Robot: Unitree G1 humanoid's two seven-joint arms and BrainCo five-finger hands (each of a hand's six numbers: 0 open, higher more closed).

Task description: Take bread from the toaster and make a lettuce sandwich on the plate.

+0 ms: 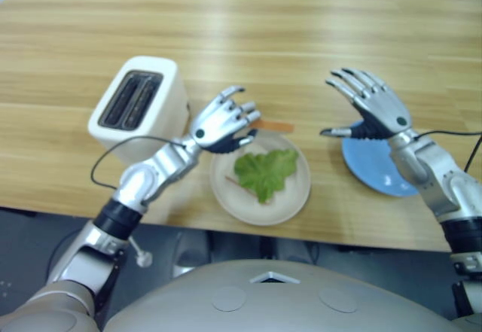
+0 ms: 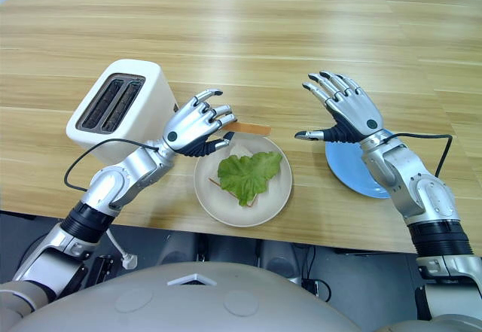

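The left robot hand point(image 2: 197, 125) was closed on a bread slice point(image 2: 251, 128) just above the plate point(image 2: 205, 196) with the lettuce point(image 2: 248, 172), so laying it on top seemed next, and the right robot hand point(image 2: 345, 110) was spread open.

table point(image 2: 248, 23): light wood planks | blue dish point(image 2: 345, 170): flat on table, near its front edge
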